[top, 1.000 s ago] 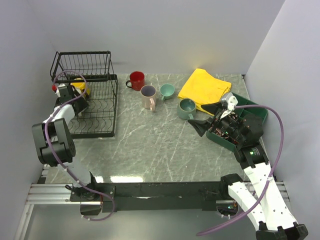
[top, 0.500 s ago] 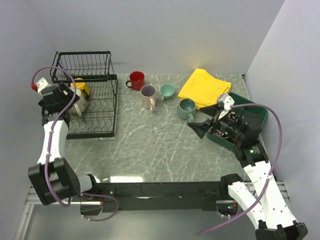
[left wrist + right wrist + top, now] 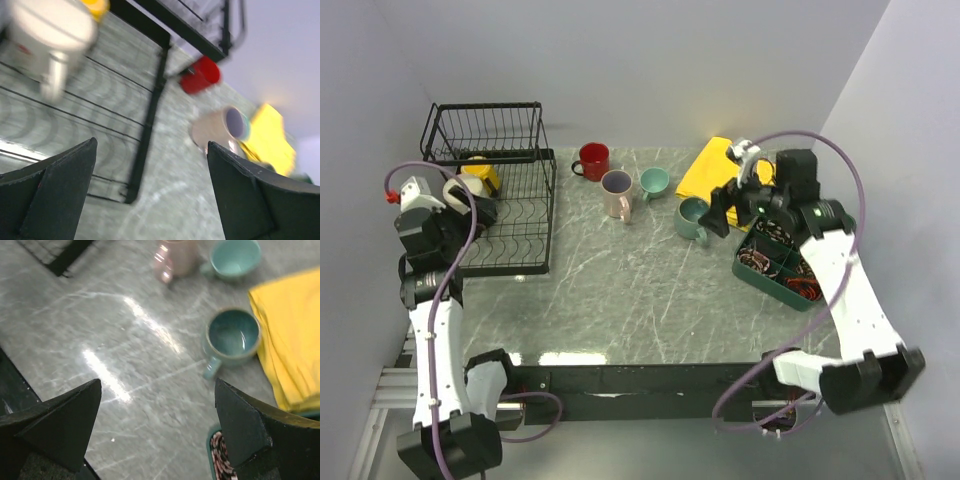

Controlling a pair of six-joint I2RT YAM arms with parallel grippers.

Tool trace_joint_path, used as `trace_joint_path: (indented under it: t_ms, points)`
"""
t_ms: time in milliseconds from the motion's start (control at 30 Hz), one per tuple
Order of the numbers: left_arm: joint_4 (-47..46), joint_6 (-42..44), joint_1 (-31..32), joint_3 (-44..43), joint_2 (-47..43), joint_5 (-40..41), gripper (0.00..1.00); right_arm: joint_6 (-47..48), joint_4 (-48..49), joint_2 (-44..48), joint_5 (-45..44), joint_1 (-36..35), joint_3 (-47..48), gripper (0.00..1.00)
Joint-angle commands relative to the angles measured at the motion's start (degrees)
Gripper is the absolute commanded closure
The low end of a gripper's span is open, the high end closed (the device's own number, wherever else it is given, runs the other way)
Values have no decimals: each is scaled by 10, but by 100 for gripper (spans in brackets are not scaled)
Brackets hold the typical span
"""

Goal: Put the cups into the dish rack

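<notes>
Top external is looking down from above and behind the arm bases, far off, taking in the whole grey marbled tabletop [image 3: 620, 290]. Left wrist is pointing low across the black wire dish rack [image 3: 151, 115], close and blurred. Right wrist is looking steeply down, near the grey-green ceramic mug [image 3: 232, 337]. Both wrist views are sharing the pinkish-beige ceramic mug with purple inside [image 3: 220, 127] and the folded yellow cloth [image 3: 290, 325].
</notes>
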State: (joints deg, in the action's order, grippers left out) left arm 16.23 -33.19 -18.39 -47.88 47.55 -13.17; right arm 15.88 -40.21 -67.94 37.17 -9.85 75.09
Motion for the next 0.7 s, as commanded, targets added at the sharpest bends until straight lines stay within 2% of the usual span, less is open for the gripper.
trace_joint_path:
  t_ms: [0, 67, 233, 433, 633, 667]
  points:
    - [3, -35, 0, 34, -31, -161, 4, -32, -39, -105, -125, 8, 78, 0]
    - [-2, -52, 3, 47, -47, -190, 4, -21, -37, -168, -149, 12, 115, 0]
    - [26, -57, 21, 34, -64, -251, 4, 21, -132, -330, -142, 14, 240, 0]
    - [49, -58, 45, 59, -98, -274, 4, 39, -127, -409, -121, 16, 294, 2]
    - [9, -121, 56, 113, -116, -311, 4, 54, -153, -490, -135, 14, 355, 22]
    - [0, -129, 56, 123, -120, -315, 3, 55, -156, -497, -139, 13, 358, 23]
